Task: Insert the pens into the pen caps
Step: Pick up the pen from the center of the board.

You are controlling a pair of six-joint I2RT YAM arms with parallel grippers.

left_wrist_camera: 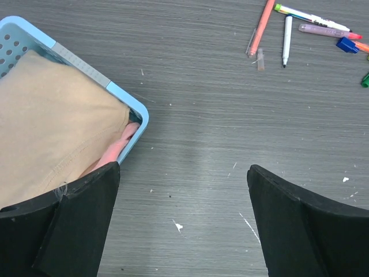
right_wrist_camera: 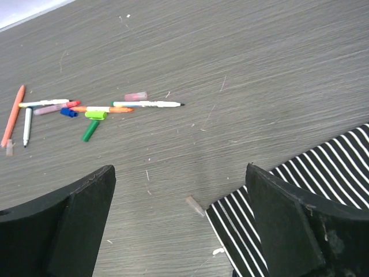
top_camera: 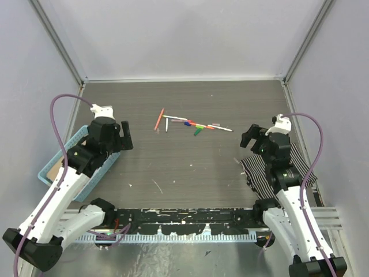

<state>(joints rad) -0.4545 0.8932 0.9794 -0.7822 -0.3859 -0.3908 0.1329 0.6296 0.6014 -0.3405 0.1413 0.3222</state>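
The pens lie in a loose row mid-table: an all-orange pen at its left, a small white pen beside it, and a long white pen with a dark tip at its right. Among them lie pen caps: blue cap, green cap, pale pink cap. In the right wrist view I see the green cap, the blue cap and a small translucent cap close by. My left gripper and right gripper are open, empty, well short of the pens.
A light blue basket holding beige cloth sits under my left arm at the table's left edge. A black-and-white striped cloth lies beneath my right gripper. My left gripper hangs over bare table beside the basket.
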